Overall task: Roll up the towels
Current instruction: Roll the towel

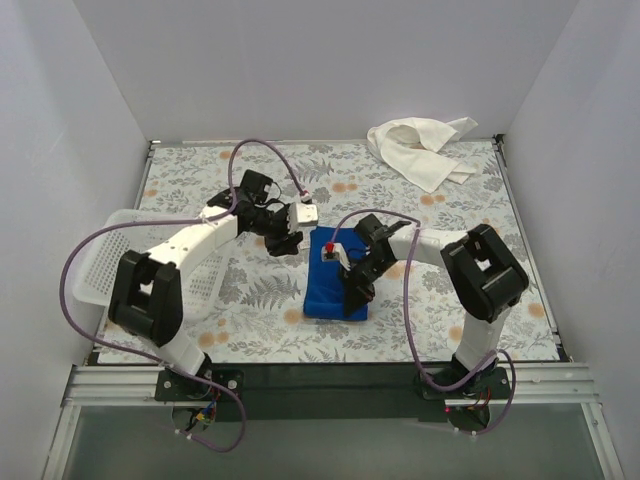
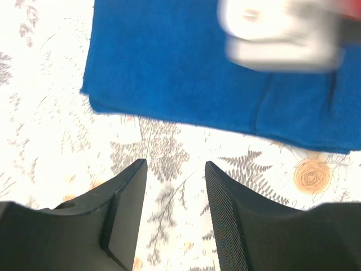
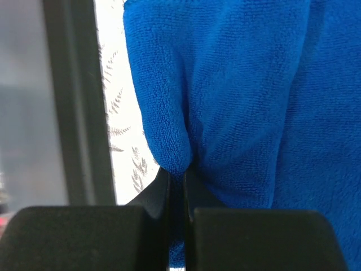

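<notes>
The royal blue towel (image 1: 322,280) lies folded as a thick rectangle in the middle of the flowered tabletop; it also fills the upper part of the left wrist view (image 2: 186,68) and most of the right wrist view (image 3: 242,96). My right gripper (image 3: 177,175) is shut on a pinched fold of this blue towel at its near edge (image 1: 357,285). My left gripper (image 2: 175,169) stands open just off the towel's far-left corner, over bare tabletop, nothing between its fingers. The white towel (image 1: 420,148) lies crumpled at the back right.
A white perforated basket (image 1: 105,262) sits at the left edge of the table, partly under the left arm. Grey walls close the table in on three sides. A dark rail (image 1: 330,378) runs along the near edge.
</notes>
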